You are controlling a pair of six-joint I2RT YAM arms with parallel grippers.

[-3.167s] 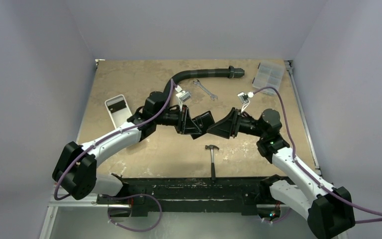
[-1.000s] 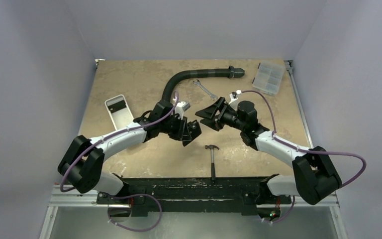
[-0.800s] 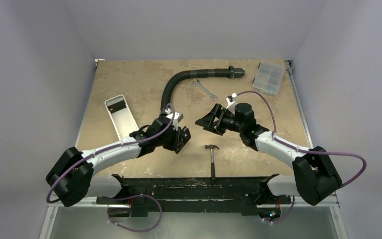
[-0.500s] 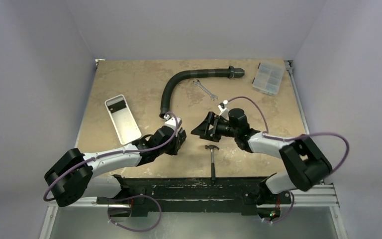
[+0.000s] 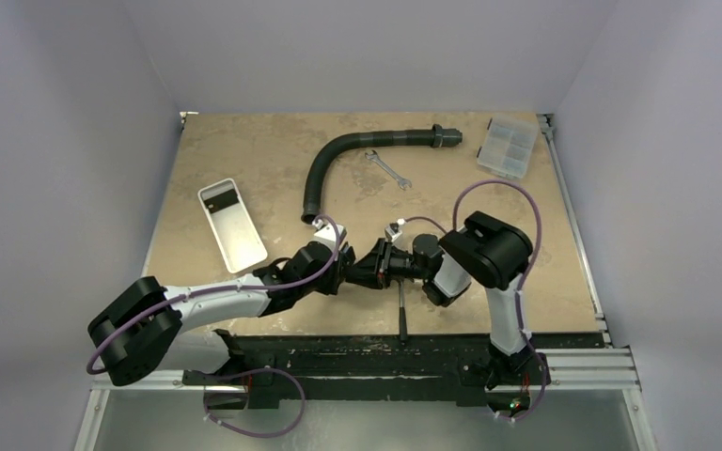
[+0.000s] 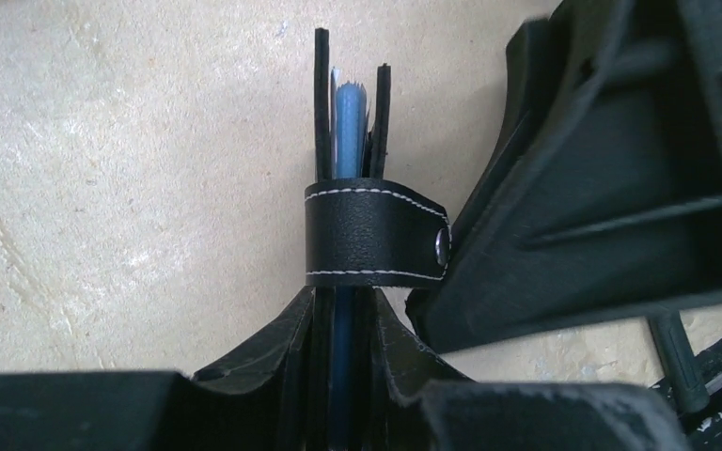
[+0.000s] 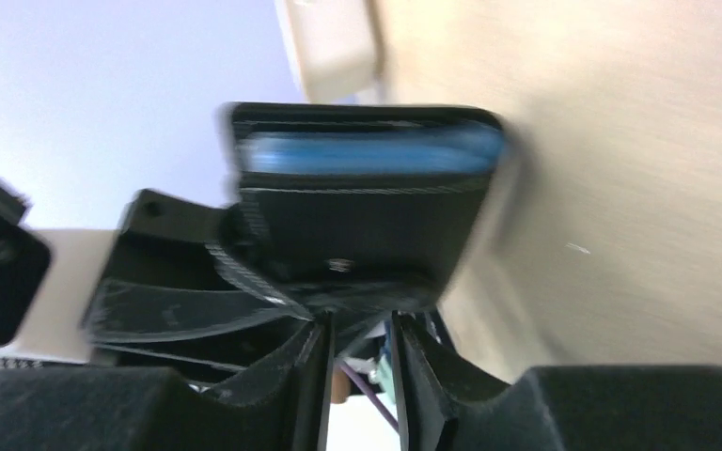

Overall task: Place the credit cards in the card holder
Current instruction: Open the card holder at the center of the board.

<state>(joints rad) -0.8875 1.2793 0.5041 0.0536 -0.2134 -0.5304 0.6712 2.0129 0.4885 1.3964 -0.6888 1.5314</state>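
Tan bench (image 5: 244, 160) carries everything, and near its front edge our two arms meet tip to tip. Our left pincer (image 6: 343, 308) is clenched on the holder (image 7: 357, 225), held on edge over the bench and folded shut. Its strap (image 6: 371, 235) is wrapped round and ends at the snap (image 6: 443, 246). Our right pincer (image 7: 357, 331) sits just beside that snap end with its fingers close together; whether it grasps the strap we cannot tell. Between the black leaves shows what we take for a card (image 6: 346, 122), blue-edged and already in. We judge the strap to be the step in hand. To do it well, we should grip the holder low and firm with the left and work the right square on the snap end. We should avoid twisting, lest the card slide out of the open top.
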